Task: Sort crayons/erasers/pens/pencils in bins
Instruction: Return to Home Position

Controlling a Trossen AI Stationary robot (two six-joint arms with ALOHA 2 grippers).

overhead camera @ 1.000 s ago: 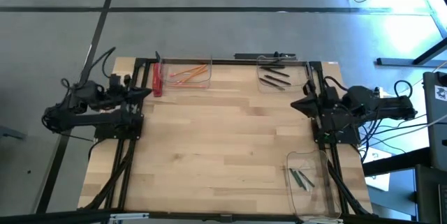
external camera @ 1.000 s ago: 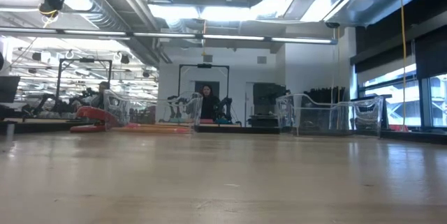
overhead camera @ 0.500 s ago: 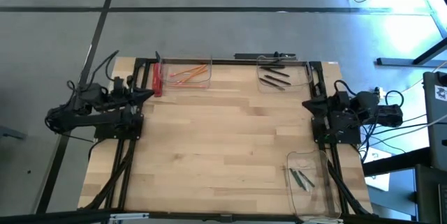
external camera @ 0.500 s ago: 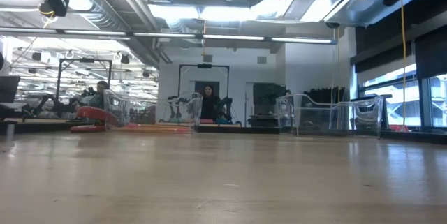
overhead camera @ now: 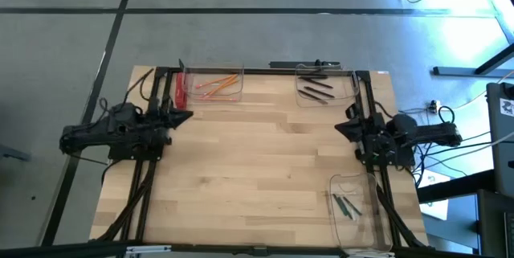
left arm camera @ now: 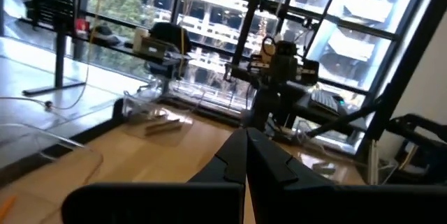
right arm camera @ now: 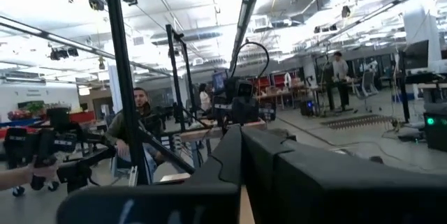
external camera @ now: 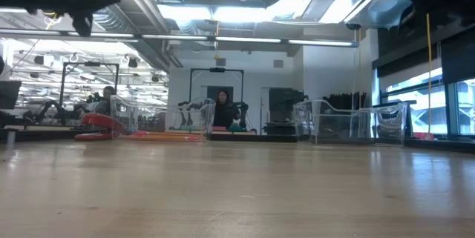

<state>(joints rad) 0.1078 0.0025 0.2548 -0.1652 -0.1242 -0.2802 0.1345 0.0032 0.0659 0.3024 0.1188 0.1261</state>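
Three clear bins stand on the wooden table. The far-left bin (overhead camera: 215,86) holds orange pencils (overhead camera: 217,85). In the far-right bin (overhead camera: 320,89) lie black pens (overhead camera: 316,89). The near-right bin (overhead camera: 355,210) holds a few dark greenish sticks (overhead camera: 346,205). A red stapler stands beside the pencil bin. My left gripper (overhead camera: 186,116) hangs shut at the table's left edge, pointing right, with nothing in it (left arm camera: 246,147). My right gripper (overhead camera: 337,128) hangs shut at the right edge, pointing left, also with nothing in it (right arm camera: 241,144).
The black frame rails (overhead camera: 257,70) run along the table's far edge and both sides. The broad middle of the table (overhead camera: 257,153) is bare wood. A person (right arm camera: 140,116) sits in the room beyond the table.
Both arms have folded down toward the table: in the low view their dark bodies have come into the top corners. My left gripper has shifted a little toward the table's right and near edges. Both grippers have stayed shut.
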